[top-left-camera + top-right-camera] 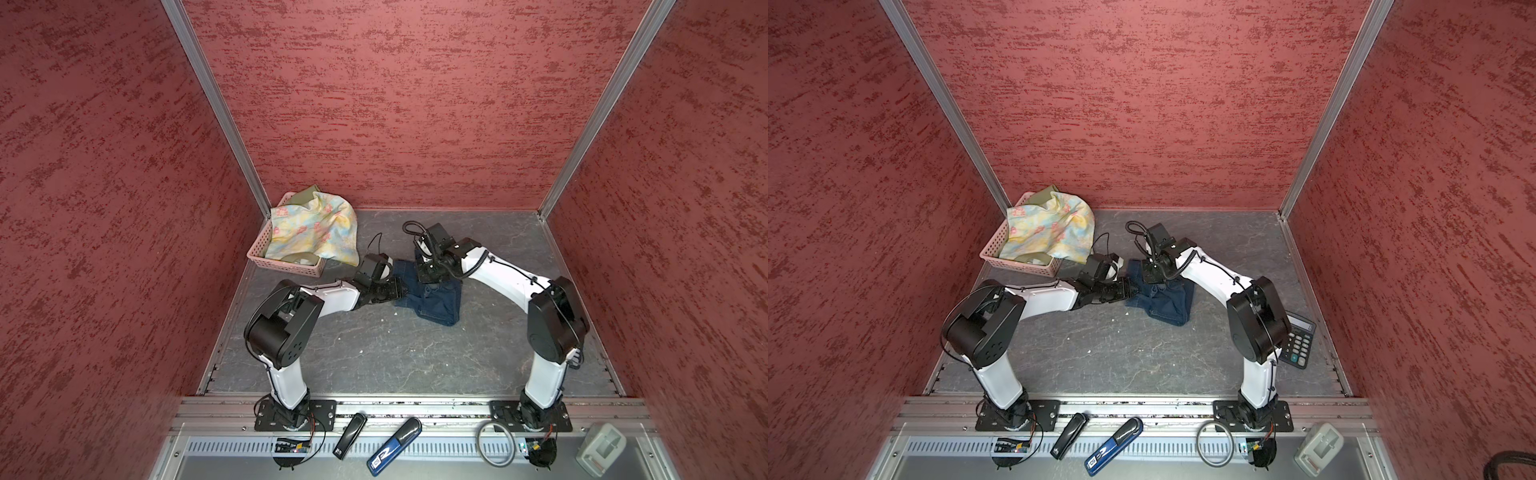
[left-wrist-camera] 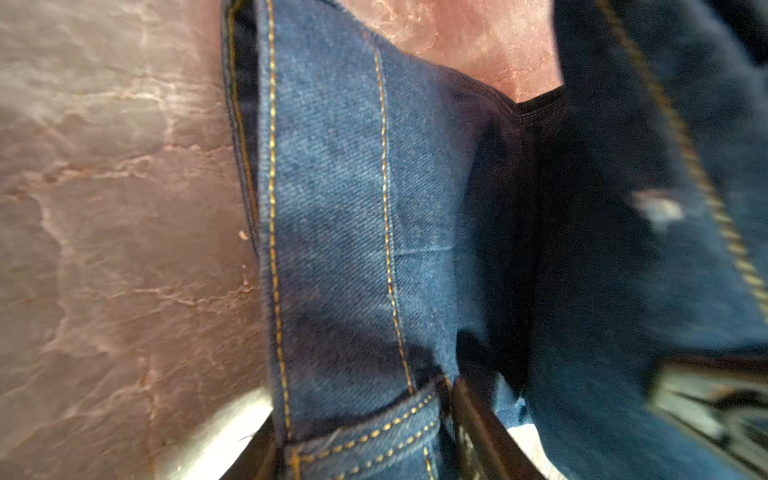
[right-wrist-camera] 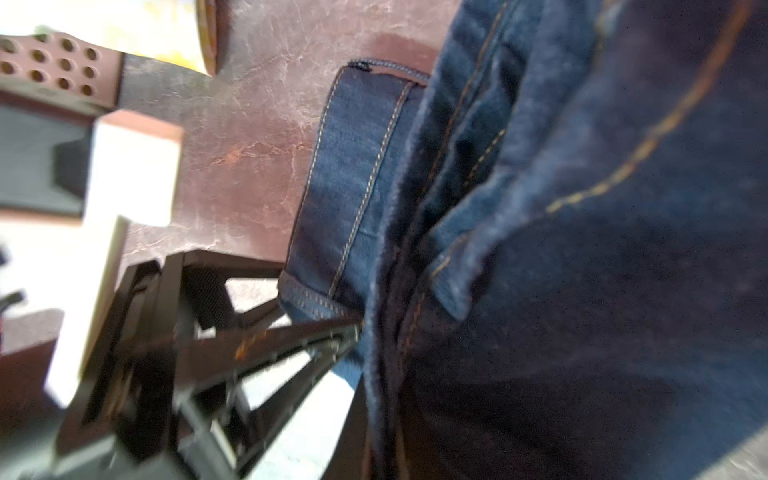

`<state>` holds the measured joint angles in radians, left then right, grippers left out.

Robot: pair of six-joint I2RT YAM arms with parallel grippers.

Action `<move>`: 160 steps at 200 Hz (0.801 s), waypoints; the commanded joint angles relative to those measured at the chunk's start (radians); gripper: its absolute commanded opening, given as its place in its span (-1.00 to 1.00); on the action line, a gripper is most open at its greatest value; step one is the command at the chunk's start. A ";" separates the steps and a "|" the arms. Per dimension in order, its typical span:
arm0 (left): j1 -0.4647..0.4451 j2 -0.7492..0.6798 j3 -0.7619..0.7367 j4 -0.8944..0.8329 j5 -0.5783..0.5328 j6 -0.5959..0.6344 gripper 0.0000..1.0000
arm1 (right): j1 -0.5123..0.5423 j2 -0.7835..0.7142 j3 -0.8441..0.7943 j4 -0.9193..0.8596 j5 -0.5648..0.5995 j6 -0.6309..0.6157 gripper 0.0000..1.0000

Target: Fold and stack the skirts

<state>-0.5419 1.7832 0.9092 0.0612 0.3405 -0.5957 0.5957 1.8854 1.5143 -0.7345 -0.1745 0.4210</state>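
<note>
Left wrist view: left gripper pinches the denim skirt by its stitched left edge. The right gripper, pressed shut, seemingly grips its far edge. The skirt lies centrally on the table, extending rightward from the left gripper.

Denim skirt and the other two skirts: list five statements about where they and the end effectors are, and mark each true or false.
1. The denim skirt lies on the table, outside the pink basket. True.
2. The floral skirt lies folded flat on the table. False: it is crumpled over the basket, with one corner hanging past the rim.
3. The left end effector and the right end effector are both at the denim skirt. True.
4. The olive green skirt is stacked on the denim skirt. False: it is in the basket, under the floral skirt.
5. The calculator lies beside the left arm. False: it is beside the right arm.
</note>
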 commanded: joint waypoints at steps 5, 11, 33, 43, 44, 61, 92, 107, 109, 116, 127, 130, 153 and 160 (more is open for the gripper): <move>0.016 -0.002 -0.033 0.016 0.020 0.008 0.11 | 0.016 0.021 0.083 -0.002 0.028 0.036 -0.60; 0.021 -0.005 -0.039 0.017 0.021 0.008 0.11 | 0.018 0.026 0.100 -0.003 0.020 0.037 -0.49; 0.039 -0.019 -0.064 0.027 0.023 0.009 0.12 | 0.021 0.026 0.154 -0.008 -0.007 0.039 -0.05; 0.047 -0.026 -0.075 0.032 0.023 0.010 0.13 | 0.020 0.015 0.175 -0.012 -0.004 0.045 0.10; 0.048 -0.027 -0.076 0.032 0.023 0.010 0.13 | 0.020 0.014 0.177 -0.013 -0.004 0.045 0.12; 0.060 -0.039 -0.089 0.037 0.024 0.009 0.14 | 0.019 -0.010 0.221 -0.038 0.017 0.041 0.31; 0.079 -0.059 -0.104 0.032 0.025 0.017 0.15 | 0.007 -0.058 0.286 -0.062 0.052 0.044 0.44; 0.090 -0.075 -0.113 0.021 0.020 0.026 0.15 | -0.010 -0.086 0.283 -0.074 0.079 0.047 0.44; 0.093 -0.076 -0.114 0.019 0.020 0.028 0.15 | -0.013 -0.091 0.278 -0.073 0.082 0.047 0.44; 0.099 -0.084 -0.118 0.013 0.020 0.032 0.16 | -0.025 -0.109 0.251 -0.067 0.087 0.047 0.43; 0.109 -0.092 -0.122 0.003 0.022 0.040 0.16 | -0.039 -0.136 0.197 -0.055 0.094 0.048 0.42; 0.112 -0.095 -0.121 -0.002 0.020 0.041 0.16 | -0.044 -0.142 0.182 -0.054 0.102 0.048 0.41; 0.125 -0.097 -0.118 -0.018 0.024 0.055 0.17 | -0.043 -0.150 0.112 -0.069 0.183 0.042 0.37; 0.127 -0.092 -0.114 -0.019 0.029 0.059 0.17 | -0.039 -0.143 0.102 -0.075 0.209 0.043 0.36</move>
<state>-0.4255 1.7065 0.7944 0.0643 0.3618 -0.5697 0.5594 1.7226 1.6714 -0.7666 -0.0814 0.4564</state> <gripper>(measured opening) 0.585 0.687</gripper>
